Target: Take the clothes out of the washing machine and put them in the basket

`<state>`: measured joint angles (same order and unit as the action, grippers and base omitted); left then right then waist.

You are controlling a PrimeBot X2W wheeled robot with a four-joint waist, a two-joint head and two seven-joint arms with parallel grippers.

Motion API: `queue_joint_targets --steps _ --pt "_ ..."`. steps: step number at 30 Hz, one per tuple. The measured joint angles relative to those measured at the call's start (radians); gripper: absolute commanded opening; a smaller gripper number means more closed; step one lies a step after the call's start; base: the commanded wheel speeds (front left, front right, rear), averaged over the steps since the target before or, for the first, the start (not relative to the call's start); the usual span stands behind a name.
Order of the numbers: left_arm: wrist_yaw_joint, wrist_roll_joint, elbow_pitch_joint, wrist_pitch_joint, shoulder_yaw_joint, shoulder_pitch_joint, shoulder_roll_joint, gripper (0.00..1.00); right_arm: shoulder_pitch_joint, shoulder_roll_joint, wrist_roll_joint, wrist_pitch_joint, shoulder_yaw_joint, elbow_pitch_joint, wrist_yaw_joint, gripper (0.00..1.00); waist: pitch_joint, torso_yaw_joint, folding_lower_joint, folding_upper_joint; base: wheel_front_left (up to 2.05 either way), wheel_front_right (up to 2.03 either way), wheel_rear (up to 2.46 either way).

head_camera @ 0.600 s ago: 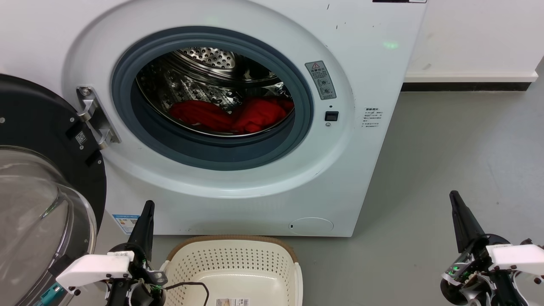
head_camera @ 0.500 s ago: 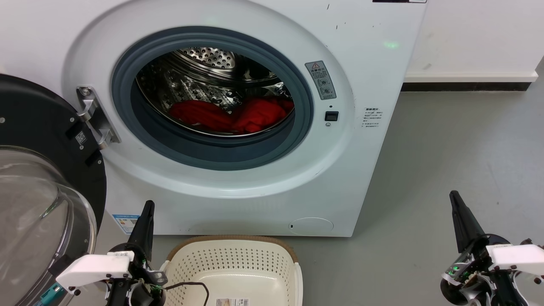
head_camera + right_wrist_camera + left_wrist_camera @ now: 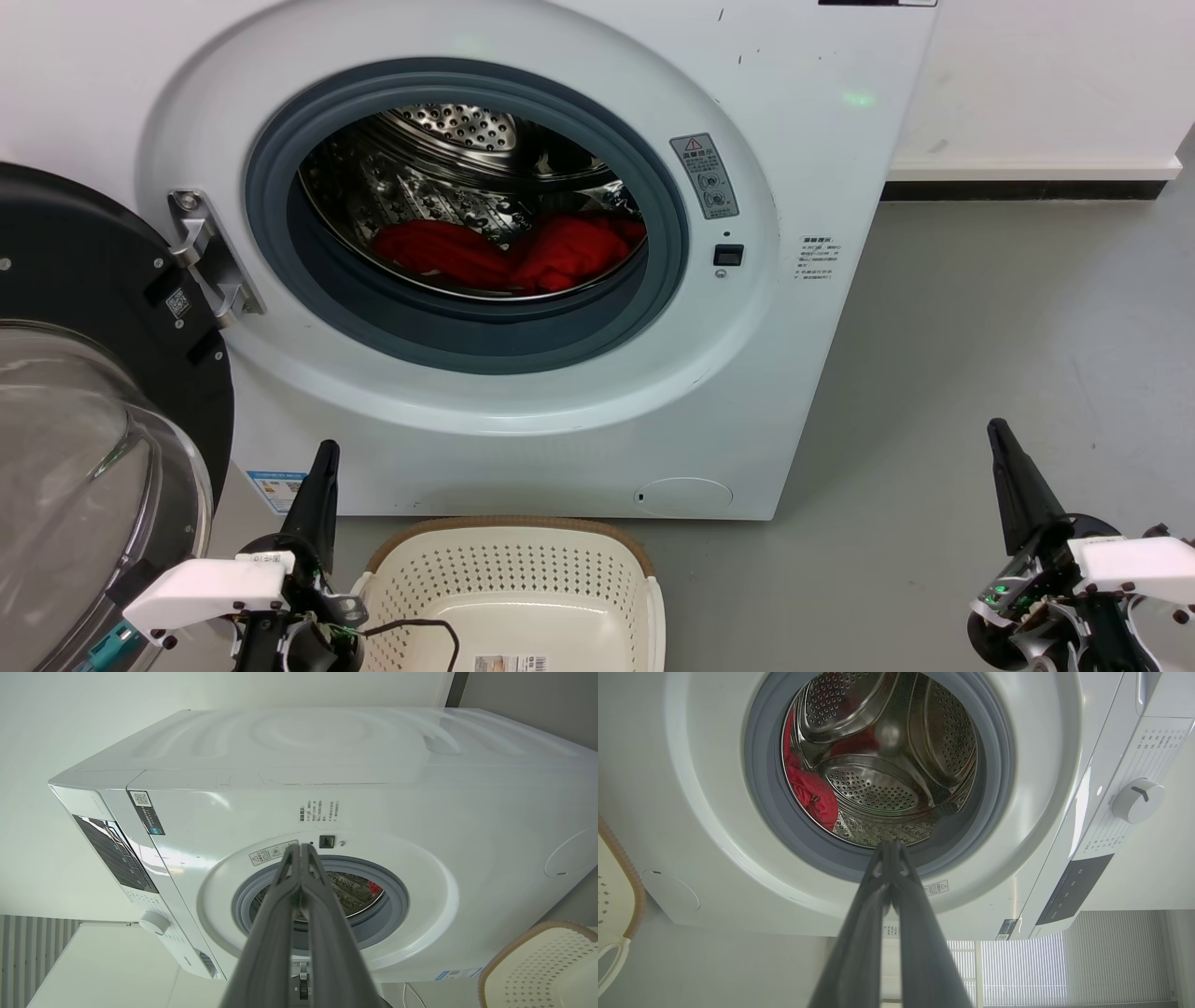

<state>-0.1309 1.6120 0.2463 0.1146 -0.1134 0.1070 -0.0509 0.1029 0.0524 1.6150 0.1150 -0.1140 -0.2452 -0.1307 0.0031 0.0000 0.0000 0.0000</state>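
The white washing machine (image 3: pixel 822 168) stands before me with its porthole open. Red clothes (image 3: pixel 509 254) lie at the bottom of the steel drum; a red fold (image 3: pixel 810 791) shows in the left wrist view and a red speck (image 3: pixel 373 886) in the right wrist view. The cream basket (image 3: pixel 513 583) sits empty on the floor below the porthole. My left gripper (image 3: pixel 322 462) is shut, low beside the basket's left. My right gripper (image 3: pixel 999 439) is shut over the floor far right. Both sets of fingers (image 3: pixel 889 849) (image 3: pixel 301 851) press tip to tip, holding nothing.
The black-rimmed glass door (image 3: pixel 84 420) hangs open at the left, close to my left arm. Grey floor (image 3: pixel 1008 327) stretches right of the machine to a white wall with a dark skirting strip (image 3: pixel 1022 190). A black cable (image 3: pixel 429 630) crosses the basket's near left corner.
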Motion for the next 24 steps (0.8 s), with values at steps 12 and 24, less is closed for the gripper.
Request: queue_joint_targets --steps 12,24 --pt "0.000 0.000 0.000 0.000 0.000 0.000 0.000 0.00 0.000 0.000 0.000 0.000 0.000 0.000 0.000 0.00 0.000 0.000 0.0000 0.0000 0.00 0.00 0.00" --pt "0.001 -0.013 0.023 -0.022 0.009 -0.040 0.003 1.00 -0.042 -0.001 -0.010 -0.019 0.001 -0.032 0.000 1.00 0.000 0.000 0.0000 0.0000 0.00 0.00 0.00"
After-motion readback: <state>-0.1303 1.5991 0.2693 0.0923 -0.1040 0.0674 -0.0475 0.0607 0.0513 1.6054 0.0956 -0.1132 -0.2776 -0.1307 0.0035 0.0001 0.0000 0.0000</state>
